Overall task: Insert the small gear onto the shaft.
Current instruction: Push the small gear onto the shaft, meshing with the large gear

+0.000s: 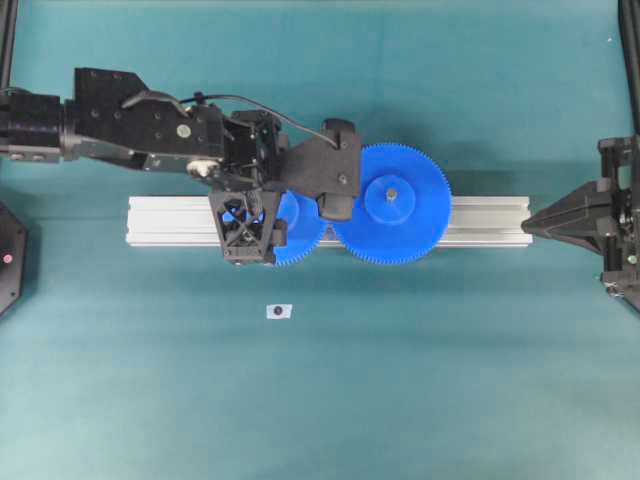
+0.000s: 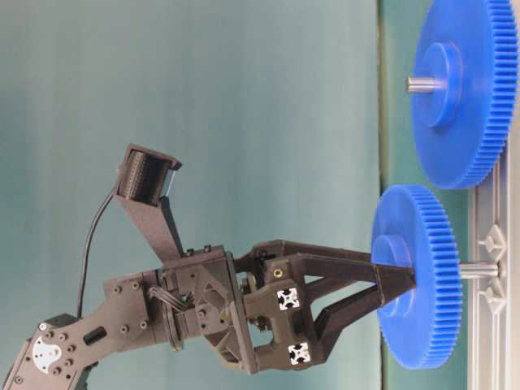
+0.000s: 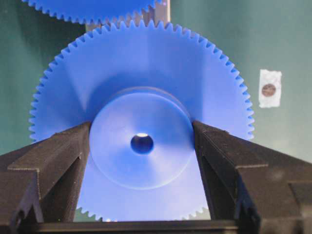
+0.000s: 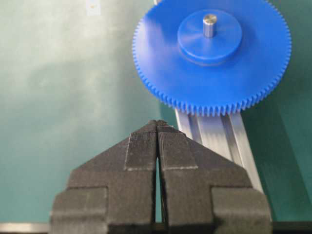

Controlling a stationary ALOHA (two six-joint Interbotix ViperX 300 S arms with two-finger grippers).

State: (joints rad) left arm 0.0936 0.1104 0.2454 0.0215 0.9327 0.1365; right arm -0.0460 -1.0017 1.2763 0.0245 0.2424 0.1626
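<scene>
Gripping the small gear's [image 3: 141, 122] smooth round hub, left claw [image 3: 142, 146], matte black; fine-toothed blue plastic; right claw [image 4: 157, 127] closed, ribbed pads touching

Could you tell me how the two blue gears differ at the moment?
The small gear is narrower than the large gear. The left pincer grips the small gear's hub; the large gear stands free. A shaft tip protrudes from the large gear's hub; none from the small gear's. Both are toothed, over the aluminium bar.
</scene>
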